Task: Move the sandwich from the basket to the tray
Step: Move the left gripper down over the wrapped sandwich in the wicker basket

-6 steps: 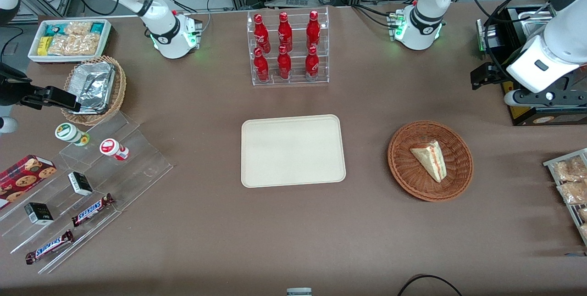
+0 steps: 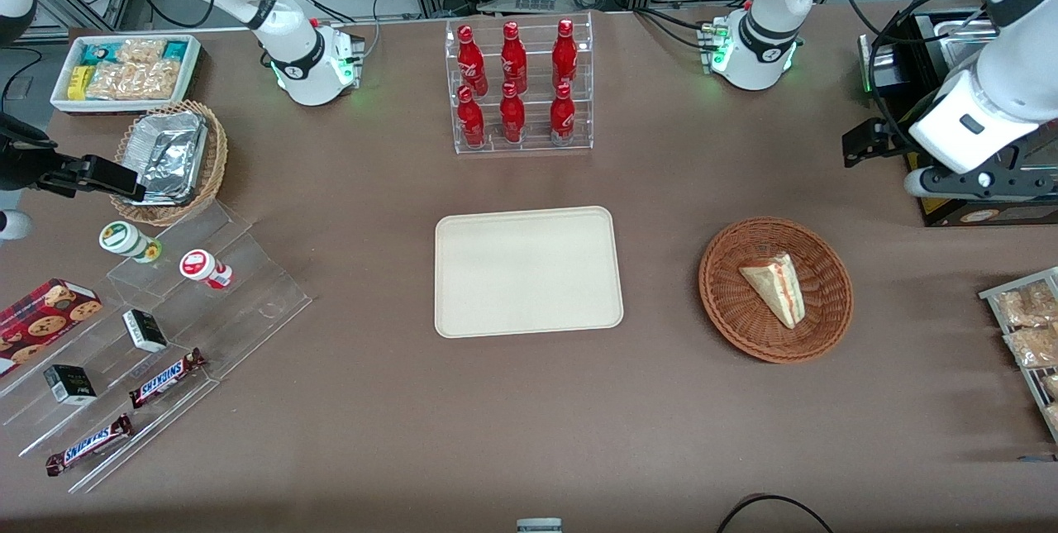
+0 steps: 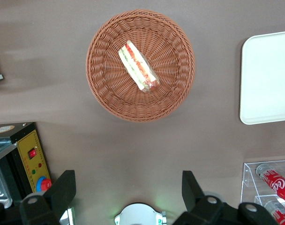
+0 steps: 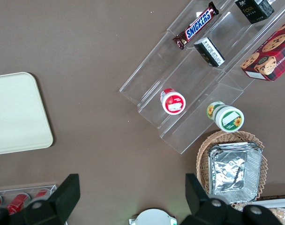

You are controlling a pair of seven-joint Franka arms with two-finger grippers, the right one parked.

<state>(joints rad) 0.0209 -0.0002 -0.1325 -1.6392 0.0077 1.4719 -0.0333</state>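
The sandwich (image 2: pixel 775 289) (image 3: pixel 138 66), a pale wedge with red and green filling, lies in the round reddish-brown basket (image 2: pixel 727 306) (image 3: pixel 105 89). The cream tray (image 2: pixel 527 271) (image 3: pixel 266 77) lies flat mid-table, bare, beside the basket toward the parked arm's end. My left gripper (image 2: pixel 977 180) (image 3: pixel 128 183) hangs high above the table, farther from the front camera than the basket and toward the working arm's end. It is open wide, its black fingers (image 3: pixel 63 187) well apart with nothing between them.
A black box with a yellow panel (image 2: pixel 942 207) (image 3: pixel 32 157) sits under the gripper. A clear rack of red bottles (image 2: pixel 517 87) stands farther back than the tray. A wire rack of snack bags (image 2: pixel 1029 326) lies at the working arm's table edge.
My left arm has shifted slightly toward the basket's side of the table. The sandwich, basket and tray have not moved.
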